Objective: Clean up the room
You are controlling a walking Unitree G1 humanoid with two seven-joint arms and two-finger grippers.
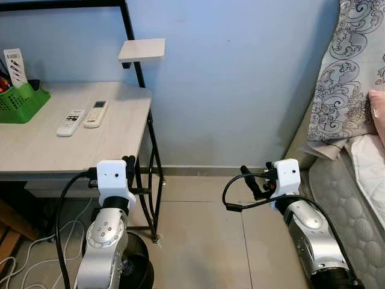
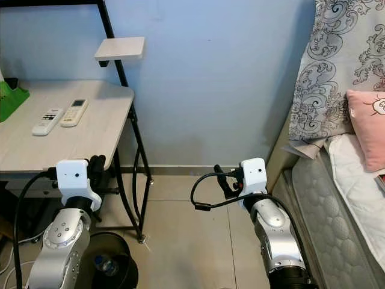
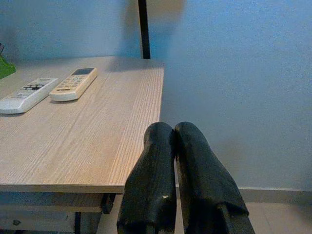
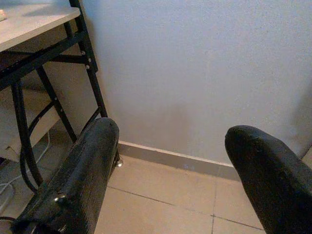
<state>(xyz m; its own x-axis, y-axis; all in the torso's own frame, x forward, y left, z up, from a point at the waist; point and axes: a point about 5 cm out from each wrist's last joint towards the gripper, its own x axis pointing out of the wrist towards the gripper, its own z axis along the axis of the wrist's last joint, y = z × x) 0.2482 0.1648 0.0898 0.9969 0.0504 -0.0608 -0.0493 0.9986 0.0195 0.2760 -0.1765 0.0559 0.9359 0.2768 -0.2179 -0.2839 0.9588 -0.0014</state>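
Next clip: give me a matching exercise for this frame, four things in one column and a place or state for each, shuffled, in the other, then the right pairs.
Things:
1. left gripper
2. right gripper
3. green basket
4. two remote controls

Places or states:
A. fingers wide apart, facing the blue wall above the tiled floor
B. lying side by side in the middle of the desk
C. fingers pressed together, at the desk's front edge
D. standing at the far left of the desk

Pairs: 1-C, 2-A, 3-D, 4-B

remotes point(image 1: 83, 118) on desk point(image 1: 114, 141) — bed point(image 1: 349, 198) right
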